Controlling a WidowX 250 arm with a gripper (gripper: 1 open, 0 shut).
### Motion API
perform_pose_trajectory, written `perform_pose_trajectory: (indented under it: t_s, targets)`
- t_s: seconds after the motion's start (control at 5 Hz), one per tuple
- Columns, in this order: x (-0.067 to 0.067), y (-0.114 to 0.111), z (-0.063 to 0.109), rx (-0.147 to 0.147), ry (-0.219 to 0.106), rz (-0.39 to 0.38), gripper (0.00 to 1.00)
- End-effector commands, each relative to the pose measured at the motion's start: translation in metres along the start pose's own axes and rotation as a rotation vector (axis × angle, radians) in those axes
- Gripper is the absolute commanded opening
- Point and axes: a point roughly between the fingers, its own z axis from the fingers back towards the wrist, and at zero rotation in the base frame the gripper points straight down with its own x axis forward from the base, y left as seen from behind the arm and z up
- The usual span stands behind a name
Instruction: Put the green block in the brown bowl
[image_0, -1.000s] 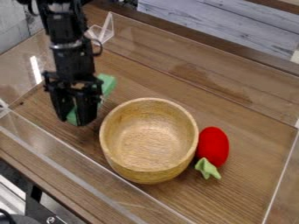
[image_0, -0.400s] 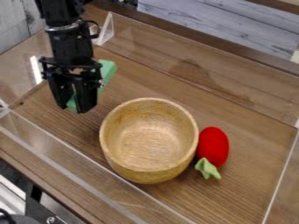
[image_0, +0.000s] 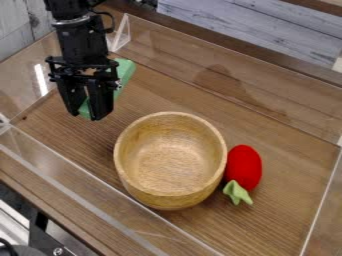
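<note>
The green block (image_0: 124, 72) is off the table, clamped between the black fingers of my gripper (image_0: 91, 111). Its upper end sticks out to the right of the fingers, and a sliver of green shows low between them. The gripper points steeply down and hangs above the wooden tabletop, to the upper left of the brown bowl (image_0: 135, 134). That round, thick-walled wooden bowl sits in the middle of the view with nothing inside it.
A red strawberry-like toy (image_0: 243, 166) with a green stem lies against the bowl's right side. Clear plastic walls (image_0: 80, 185) fence the wooden tabletop along the front and left. A brown wooden edge runs along the back.
The gripper has risen a little, carrying the green block up off the table. The bowl and the red toy have not moved.
</note>
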Motion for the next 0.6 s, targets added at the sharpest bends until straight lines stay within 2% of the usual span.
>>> perform_pose_trajectory:
  t_s: [0.0, 0.2, 0.4]
  targets:
    - [-0.001, -0.021, 0.015, 0.019, -0.084, 0.044, 0.00]
    - [-0.005, -0.043, 0.012, 0.013, -0.098, 0.083, 0.00]
    - [-0.007, -0.068, -0.001, 0.009, -0.108, 0.113, 0.00]
